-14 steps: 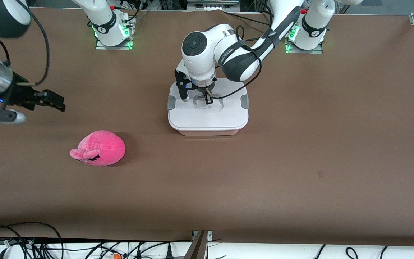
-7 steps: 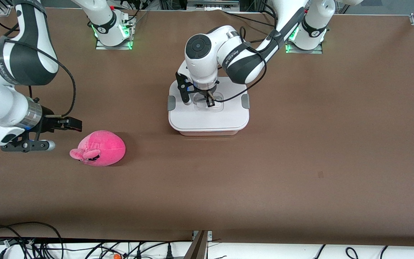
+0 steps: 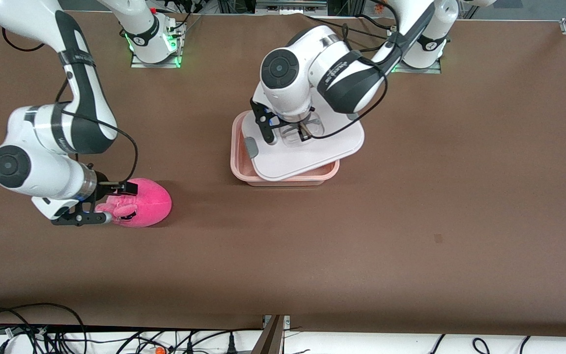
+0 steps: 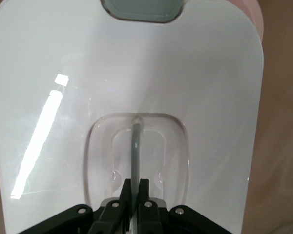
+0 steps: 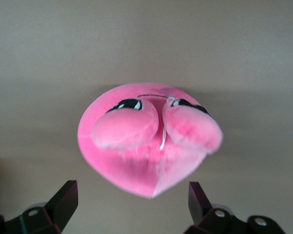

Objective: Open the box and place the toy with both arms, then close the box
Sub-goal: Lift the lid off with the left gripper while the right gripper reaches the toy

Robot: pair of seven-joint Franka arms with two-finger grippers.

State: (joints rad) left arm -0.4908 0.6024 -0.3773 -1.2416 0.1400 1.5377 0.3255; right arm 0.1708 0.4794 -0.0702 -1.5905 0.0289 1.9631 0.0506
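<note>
Front view first: toward the right arm's end of the desk (image 3: 410,236), the right pincer (image 3: 116,201) is still well above the toy (image 3: 140,202), its fingers spread wide with one finger (image 3: 128,187) appearing over the plush's upper edge and the other over its eared end. The toy rests on the desk, its ears pointing toward this pincer. In the right wrist view the toy (image 5: 149,139) sits ahead of the right pincer (image 5: 134,197), its two paler ears and dark face patches turned to the camera, and the two black fingertips (image 5: 66,195) stand apart, one to each flank of the plush, with neither visibly pressing on it.

Near the middle of the desk stands the box (image 3: 285,174), a pale pink tub. Its white lid (image 3: 307,147) is lifted and skewed, so the tub's pink rim shows beneath along two edges. The left pincer (image 3: 302,132) is directly over the box, pinched tight on the lid's recessed clear handle. In the left wrist view the left pincer (image 4: 136,187) clamps the thin handle bar (image 4: 135,151) inside its clear recess, the lid (image 4: 210,87) spreading away from the fingers with a grey clip (image 4: 141,9) at its edge.
</note>
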